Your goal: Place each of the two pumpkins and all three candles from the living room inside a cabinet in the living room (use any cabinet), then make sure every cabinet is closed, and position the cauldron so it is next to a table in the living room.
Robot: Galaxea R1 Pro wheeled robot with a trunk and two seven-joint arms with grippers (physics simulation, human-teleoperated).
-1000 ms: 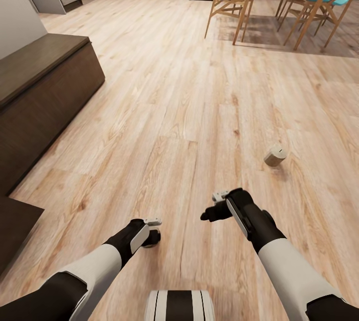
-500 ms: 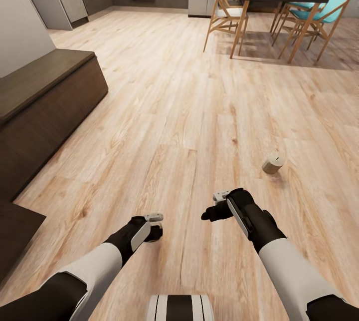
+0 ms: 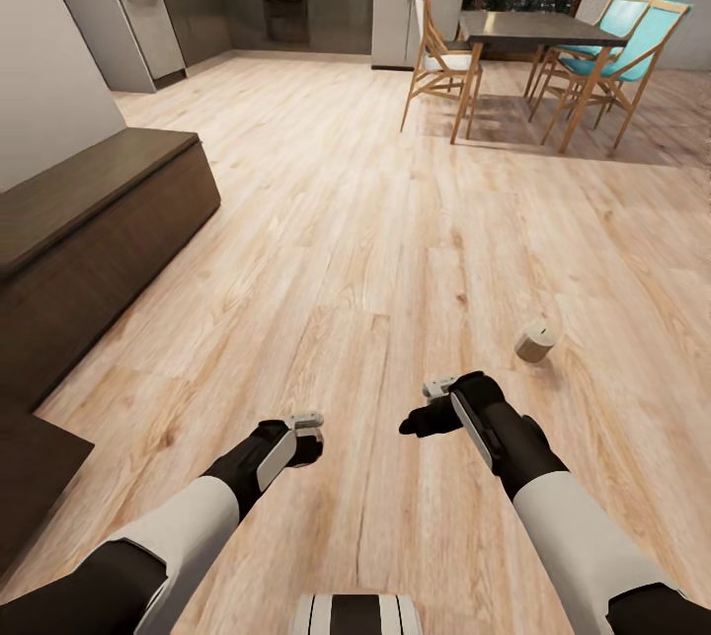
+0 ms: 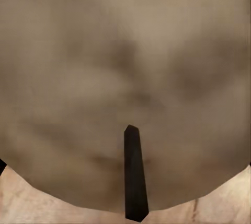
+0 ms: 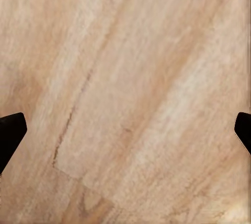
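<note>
One candle [image 4: 125, 78] is pinched in the left gripper [image 3: 301, 437] — likely carried for the cabinet [image 3: 89, 240]; right gripper [image 3: 420, 413] spread, second candle [image 3: 534, 341] standing beyond it.

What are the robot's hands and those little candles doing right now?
Loose stubby beige candle: standing upright.
Held beige candle with dark wick: gripped by the left gripper.
Left gripper: shut on the held candle.
Right gripper: open, empty.
</note>
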